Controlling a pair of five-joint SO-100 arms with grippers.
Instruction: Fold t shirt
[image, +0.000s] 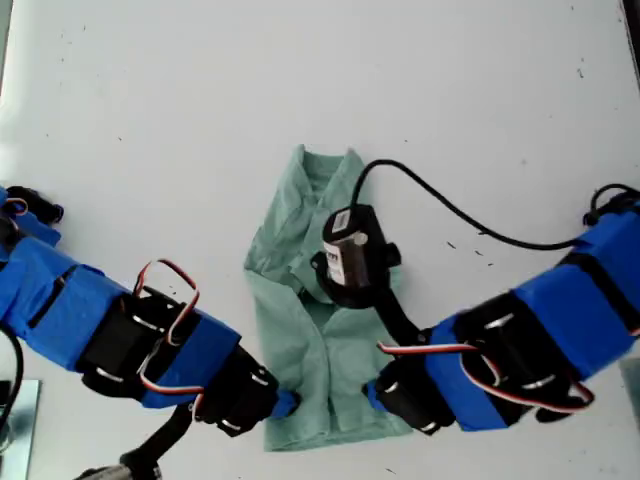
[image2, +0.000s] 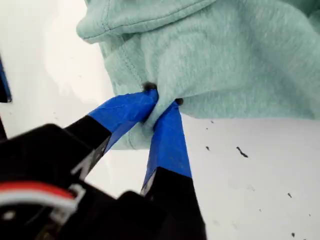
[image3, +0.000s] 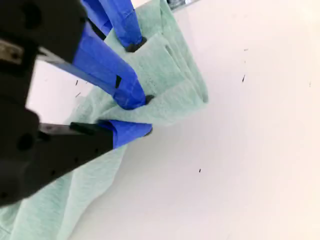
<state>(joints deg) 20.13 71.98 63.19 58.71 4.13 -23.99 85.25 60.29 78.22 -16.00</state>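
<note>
The pale green t shirt (image: 300, 330) has its near end held up off the white table (image: 150, 100), folded into a narrow strip with its collar at the far end. My first gripper (image: 372, 393), on the arm from the exterior view's right, is shut on the shirt's edge (image2: 225, 60), the cloth bunched between its blue tips (image2: 162, 97). My second gripper (image: 290, 403), on the arm from the exterior view's left, is shut on the opposite edge near the hem corner (image3: 170, 75), with fabric between its jaws (image3: 147, 116). The first gripper's fingers (image3: 122, 20) show beyond it.
A black wrist camera (image: 350, 255) with a cable hangs over the middle of the shirt and hides part of it. A metal plate (image: 20, 410) sits at the exterior view's lower left. Bare white table surrounds the shirt.
</note>
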